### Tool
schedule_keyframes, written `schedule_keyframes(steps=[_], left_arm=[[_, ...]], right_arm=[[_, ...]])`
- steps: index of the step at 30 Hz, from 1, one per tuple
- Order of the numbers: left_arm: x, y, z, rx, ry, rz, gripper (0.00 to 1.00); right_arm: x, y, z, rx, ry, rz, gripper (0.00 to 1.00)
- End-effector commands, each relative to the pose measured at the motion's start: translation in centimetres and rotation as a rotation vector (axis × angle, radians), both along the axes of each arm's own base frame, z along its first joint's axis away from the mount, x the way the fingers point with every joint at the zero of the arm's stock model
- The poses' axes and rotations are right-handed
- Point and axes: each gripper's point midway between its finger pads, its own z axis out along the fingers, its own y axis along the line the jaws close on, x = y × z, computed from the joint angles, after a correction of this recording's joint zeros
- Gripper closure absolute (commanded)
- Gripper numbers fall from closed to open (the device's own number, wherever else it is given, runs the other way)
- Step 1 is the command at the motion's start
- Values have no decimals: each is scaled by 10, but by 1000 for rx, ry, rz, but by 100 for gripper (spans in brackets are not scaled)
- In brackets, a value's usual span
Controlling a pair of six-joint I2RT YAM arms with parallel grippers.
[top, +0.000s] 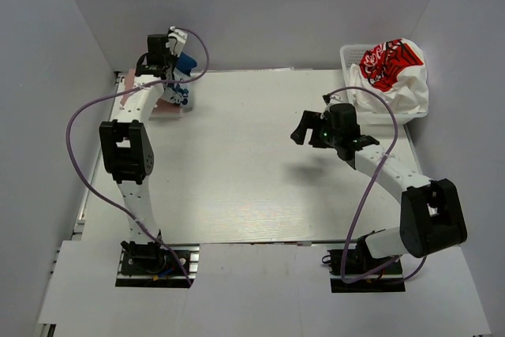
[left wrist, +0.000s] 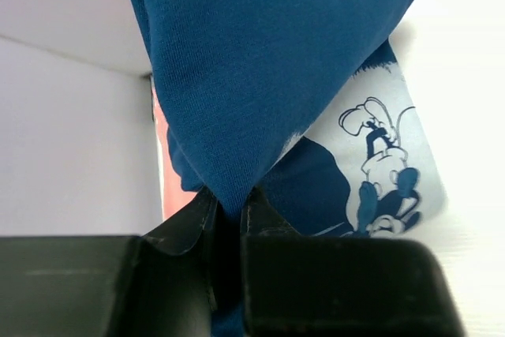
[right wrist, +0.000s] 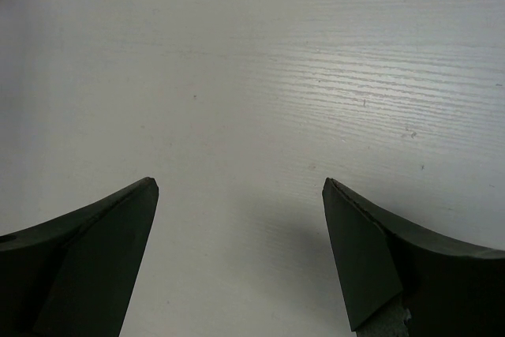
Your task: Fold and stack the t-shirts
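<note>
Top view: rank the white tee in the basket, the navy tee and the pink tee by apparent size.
1. white tee
2. navy tee and pink tee: similar small patches, both partly hidden by the left arm, so unranked.

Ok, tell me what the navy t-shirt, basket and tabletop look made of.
Navy t-shirt: likely soft knit cotton; fine ribbed weave, matte, draping folds.
Basket: probably white plastic; moulded lattice wall.
Tabletop: white wood-grain board, perhaps laminate; fine streaks, faint sheen.
</note>
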Motion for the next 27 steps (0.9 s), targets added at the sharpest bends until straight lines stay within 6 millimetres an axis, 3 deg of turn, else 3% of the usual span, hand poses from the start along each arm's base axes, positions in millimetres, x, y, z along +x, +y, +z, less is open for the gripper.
schedule_keyframes(steps=[1,7,13,15,16,18,19,20,23,24,25,26,27], left_arm=[[5,27,29,-39,-62,9,100],[8,81,19,-68,-56,69,100],[11,114,-13,-124,-13,71,100],[16,113,-14,-147,-10,39,100],[16,113,-27,-172,22,19,100],[18,114,-34,-181,30,-4,100],[20,113,-30,-185,21,-14,100],[21,119,-45,-190,45,-3,100],[29,123,-40,-179,18,6,100],[30,129,-48,-189,27,20,100],[29,134,-54,-175,36,49,98],[32,138,-46,-174,9,70,90],[34,147,-46,-173,-8,101,68]], right_arm=[[17,6,25,25,-58,3,9],[20,11,24,38,-44,11,9],[26,14,17,37,-17,10,9],[29,15,20,43,-22,11,9],[30,15,16,38,-13,9,9],[33,18,18,42,-14,17,9],[31,18,15,35,9,18,9],[31,18,9,30,26,15,9],[33,20,6,33,37,21,9],[34,22,8,36,34,25,9],[34,21,7,40,42,24,9],[34,23,6,40,44,28,9],[35,24,5,41,51,29,9]])
